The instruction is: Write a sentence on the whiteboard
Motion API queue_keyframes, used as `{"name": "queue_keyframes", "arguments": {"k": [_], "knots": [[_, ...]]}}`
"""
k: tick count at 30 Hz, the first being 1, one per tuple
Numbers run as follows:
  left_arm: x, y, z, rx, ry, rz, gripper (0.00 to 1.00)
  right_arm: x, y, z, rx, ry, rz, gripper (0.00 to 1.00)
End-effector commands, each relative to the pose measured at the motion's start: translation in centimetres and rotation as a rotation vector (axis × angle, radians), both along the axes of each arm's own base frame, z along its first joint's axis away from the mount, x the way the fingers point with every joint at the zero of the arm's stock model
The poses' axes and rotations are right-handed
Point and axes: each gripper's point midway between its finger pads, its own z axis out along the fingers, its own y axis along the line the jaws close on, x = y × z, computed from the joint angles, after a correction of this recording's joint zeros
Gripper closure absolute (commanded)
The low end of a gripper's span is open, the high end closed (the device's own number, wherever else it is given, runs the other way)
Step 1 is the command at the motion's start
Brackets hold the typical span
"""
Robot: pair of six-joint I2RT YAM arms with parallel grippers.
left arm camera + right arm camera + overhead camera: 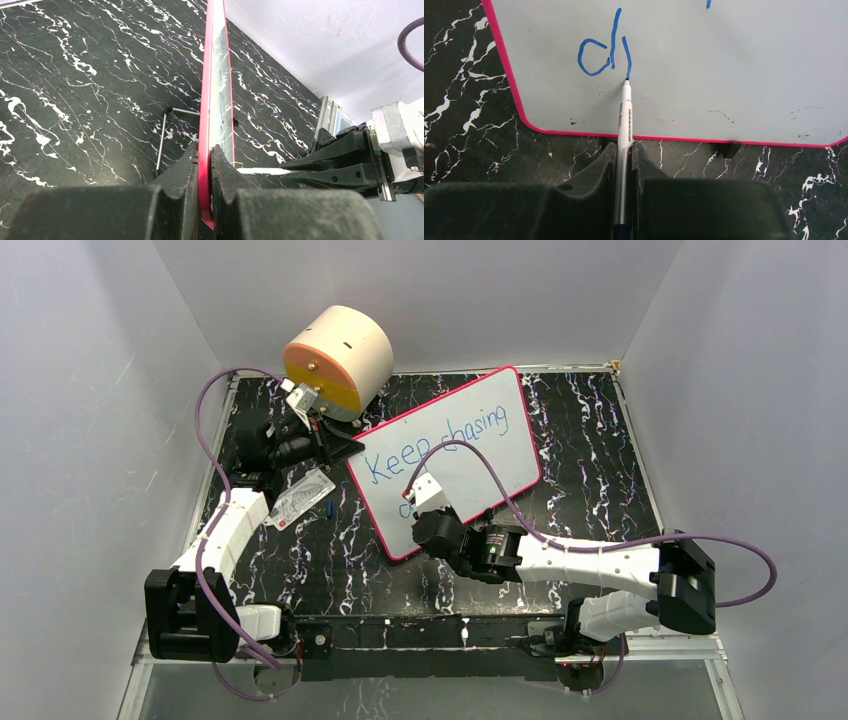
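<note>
The whiteboard, white with a pink-red border, stands tilted on the dark marbled table. Blue handwriting, the sentence, reads "Keep chasing" on the upper line. My left gripper is shut on the board's left edge; in the left wrist view the red rim sits clamped between the jaws. My right gripper is shut on a white marker. Its tip touches the whiteboard at the foot of a short stroke just after a blue "d" on the lower line.
A cream cylinder with an orange face stands at the back left, close to the left wrist. A small white printed card and a blue cap lie left of the board. A thin metal prop shows behind the board. Grey walls enclose the table.
</note>
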Motion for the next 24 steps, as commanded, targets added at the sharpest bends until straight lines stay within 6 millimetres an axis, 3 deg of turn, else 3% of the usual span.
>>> {"name": "queue_keyframes", "arguments": {"k": [1, 24], "knots": [[-0.5, -0.6, -2.6, 0.059, 0.021, -0.035, 1.0, 1.0, 0.6, 1.7, 0.06, -0.047, -0.032, 1.0], [-0.5, -0.7, -2.6, 0.056, 0.023, -0.04, 1.0, 3.2, 1.3, 5.0, 0.141, -0.159, -0.051, 1.0]]}}
